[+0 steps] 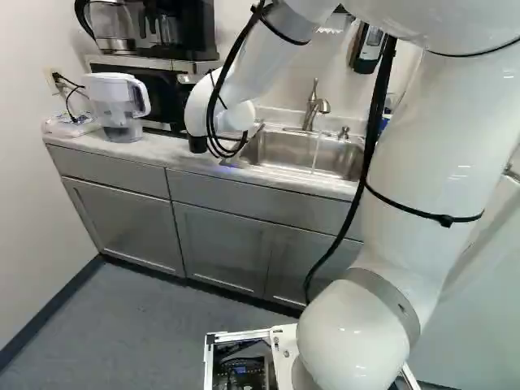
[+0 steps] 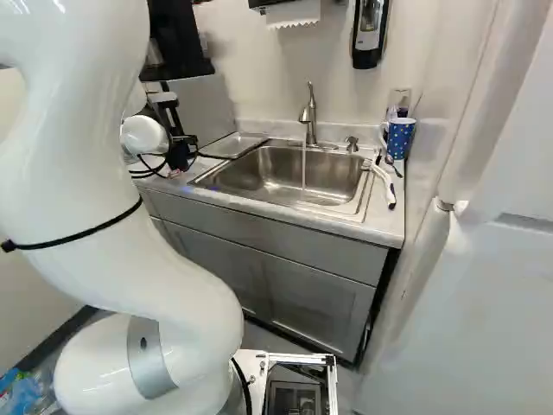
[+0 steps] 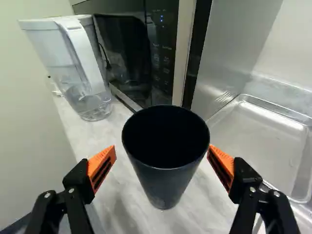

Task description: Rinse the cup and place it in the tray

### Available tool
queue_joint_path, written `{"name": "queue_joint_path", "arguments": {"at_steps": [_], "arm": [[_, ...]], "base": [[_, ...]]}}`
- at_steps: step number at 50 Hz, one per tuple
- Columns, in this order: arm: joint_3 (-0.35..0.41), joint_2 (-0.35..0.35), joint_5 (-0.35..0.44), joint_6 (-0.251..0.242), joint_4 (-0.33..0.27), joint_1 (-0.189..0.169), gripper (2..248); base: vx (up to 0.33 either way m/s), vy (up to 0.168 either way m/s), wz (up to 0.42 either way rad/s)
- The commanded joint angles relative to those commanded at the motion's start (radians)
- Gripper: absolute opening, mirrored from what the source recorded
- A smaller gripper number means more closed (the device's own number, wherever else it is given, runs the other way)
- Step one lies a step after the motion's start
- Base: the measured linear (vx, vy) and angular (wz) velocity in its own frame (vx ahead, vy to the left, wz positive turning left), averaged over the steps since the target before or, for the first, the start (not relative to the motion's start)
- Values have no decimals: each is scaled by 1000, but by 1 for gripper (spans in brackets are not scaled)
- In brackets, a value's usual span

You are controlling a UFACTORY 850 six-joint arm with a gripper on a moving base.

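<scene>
Cup [image 3: 165, 187], one, black, standing upright on the counter [image 3: 126, 214] near its front edge, by the one metal tray [image 3: 273, 141]. That arm [image 1: 439, 146] arches over, gripper [image 2: 173, 121] low around it, fingers spread, gripping nothing. One pitcher [image 1: 118, 101] shows in the left base view; one dotted mug [image 2: 400, 138] only in the right.

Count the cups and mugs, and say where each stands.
2: the black cup, inside the open pincer, and the spotted blue mug, beside the sink. Something clear behind the mug may be another; I cannot tell.
</scene>
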Motion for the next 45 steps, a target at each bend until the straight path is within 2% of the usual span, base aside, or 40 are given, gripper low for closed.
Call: {"name": "queue_joint_path", "arguments": {"at_steps": [14, 34, 35, 39, 40, 45], "arm": [[0, 0, -29, 0, 0, 0, 247], [0, 0, -29, 0, 0, 0, 247], [0, 0, -29, 0, 0, 0, 218], [0, 0, -29, 0, 0, 0, 218], [0, 0, -29, 0, 0, 0, 180], [0, 0, -29, 0, 0, 0, 180]], "base": [[0, 0, 0], [0, 0, 0], [0, 0, 0], [0, 0, 0], [0, 0, 0], [0, 0, 0]]}}
